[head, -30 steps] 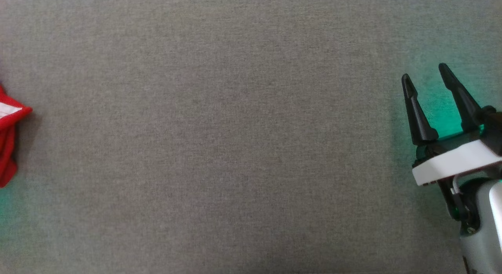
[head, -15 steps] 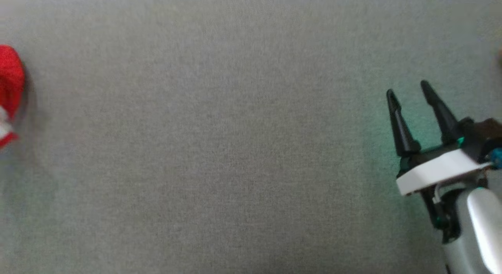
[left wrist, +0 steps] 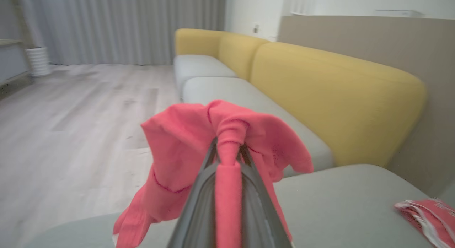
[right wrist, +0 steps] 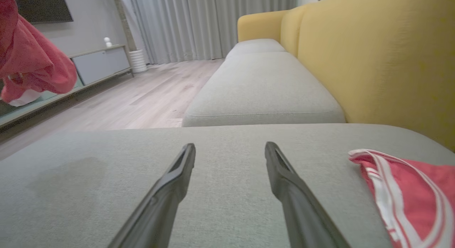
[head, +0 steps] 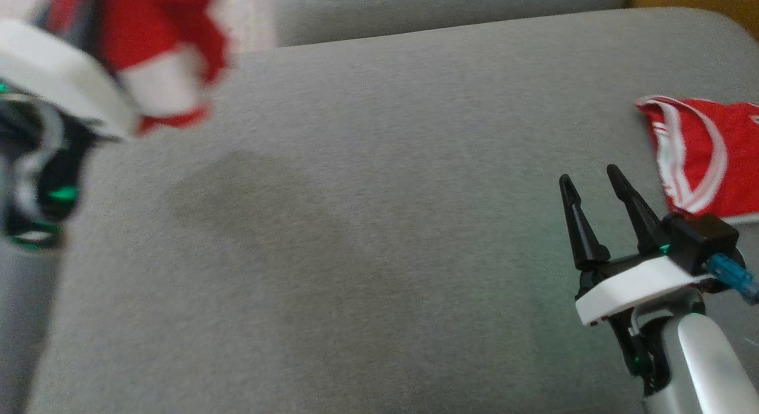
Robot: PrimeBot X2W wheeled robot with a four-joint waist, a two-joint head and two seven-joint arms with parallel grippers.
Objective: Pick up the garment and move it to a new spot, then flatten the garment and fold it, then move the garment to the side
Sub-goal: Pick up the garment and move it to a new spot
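One crumpled red-and-white cloth garment [left wrist: 177, 141] hung clamped in our left gripper [left wrist: 227, 150] above the left edge of the grey fabric sofa cushion [head: 367, 224]; our right gripper [head: 587, 175] stood wide, empty, over its right. We advised lowering onto its bare centre.

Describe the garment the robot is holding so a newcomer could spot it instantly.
Start at the grey sofa cushion. Above its left side, the left claw is shut on a bunched red garment hanging in the air. The other red garment, white-striped, lies on the cushion at the right.
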